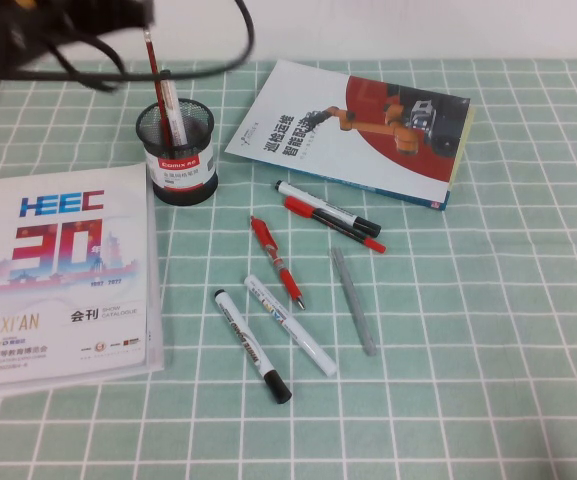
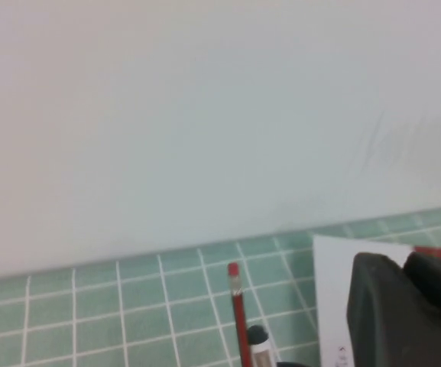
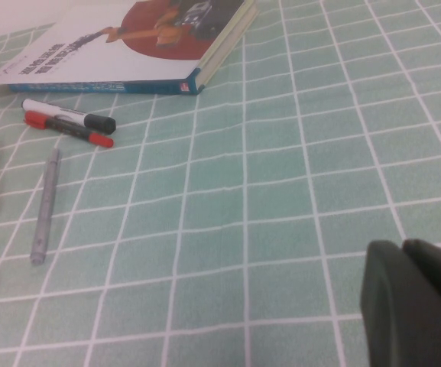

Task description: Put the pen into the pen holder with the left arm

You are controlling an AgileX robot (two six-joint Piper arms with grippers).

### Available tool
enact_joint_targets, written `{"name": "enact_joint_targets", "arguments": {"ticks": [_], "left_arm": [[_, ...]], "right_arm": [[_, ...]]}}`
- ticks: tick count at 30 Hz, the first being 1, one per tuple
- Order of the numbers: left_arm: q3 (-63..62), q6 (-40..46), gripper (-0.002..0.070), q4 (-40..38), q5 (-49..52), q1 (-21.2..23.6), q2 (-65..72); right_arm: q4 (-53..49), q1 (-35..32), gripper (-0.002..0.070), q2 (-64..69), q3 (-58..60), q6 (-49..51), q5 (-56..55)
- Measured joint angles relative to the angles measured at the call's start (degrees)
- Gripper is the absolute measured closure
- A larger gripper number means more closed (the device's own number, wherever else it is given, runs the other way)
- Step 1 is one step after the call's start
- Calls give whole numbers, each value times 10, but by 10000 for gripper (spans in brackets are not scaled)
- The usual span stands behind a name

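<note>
The pen [image 1: 153, 65], a thin dark-red stick, stands tilted in the pen holder [image 1: 178, 160], a black mesh cup with a red-and-white label, beside a white pen [image 1: 173, 115]. In the left wrist view the pen's top end [image 2: 235, 287] shows with a black-capped pen [image 2: 257, 335] beside it. The left arm [image 1: 58, 30] is a dark blur at the far left, above and behind the holder. My left gripper [image 2: 403, 264] is shut, empty and apart from the pen. My right gripper [image 3: 401, 248] is shut and empty over bare green cloth, out of the high view.
A white HEEC booklet [image 1: 58, 270] lies left of the holder and a book [image 1: 368, 130] lies at the back. Several loose pens lie mid-table: a black-and-white marker [image 1: 328, 208], a red marker [image 1: 333, 223], a red click pen [image 1: 275, 260] and a grey pen [image 1: 353, 300].
</note>
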Motion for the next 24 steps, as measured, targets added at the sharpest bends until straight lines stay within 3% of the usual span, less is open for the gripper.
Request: {"name": "enact_joint_targets", "arguments": {"ticks": [6, 17, 24], "left_arm": [[56, 2, 673, 0, 67, 0, -126], [342, -44, 675, 0, 143, 0, -415], [440, -47, 675, 31, 182, 0, -501]], "right_arm": [[0, 0, 696, 0, 0, 0, 0], [0, 0, 696, 0, 0, 0, 0], [0, 0, 696, 0, 0, 0, 0]]}}
